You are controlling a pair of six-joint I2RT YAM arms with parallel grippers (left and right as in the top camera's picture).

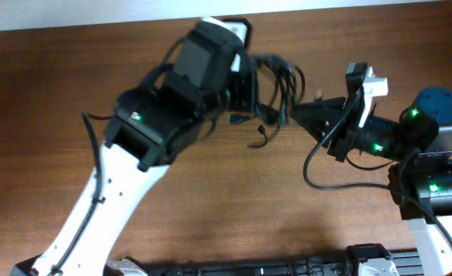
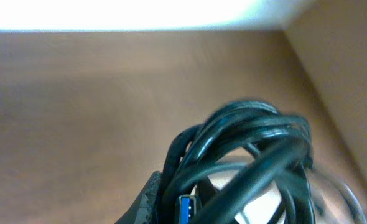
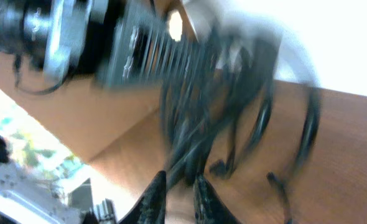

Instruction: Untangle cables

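1. The cables [image 1: 276, 88] hang as a tangled bundle of thin black loops between the two arms, near the far edge of the wooden bench [image 1: 226, 199].
2. The left pincer [image 1: 245, 88] reaches in from the left side of the bundle. In the overhead view its fingers are buried in the loops, so I cannot see them there.
3. In the left wrist view, thick glossy black loops [image 2: 252, 155] fill the lower right of the picture, close against the camera. A blue-tongued USB plug [image 2: 186, 208] peeks out low among them. One dark fingertip [image 2: 147, 199] shows beside the plug. The fingers sit nearly pressed together and the loops appear caught at them, though the exact contact is hidden.
4. The right pincer [image 1: 295, 115] points in from the right, its tip at the right edge of the bundle.
5. In the right wrist view, the two dark fingertips [image 3: 155, 196] stand close, with a narrow gap between them. Blurred strands [image 3: 190, 149] pass just above that gap. Whether the right pincer pinches a strand I cannot tell.
6. Two loose plug ends [image 1: 260, 136] dangle below the bundle, just over the wood.
7. The left arm's ribbed dark body [image 3: 152, 46] crosses the top of the right wrist view, above the strands.
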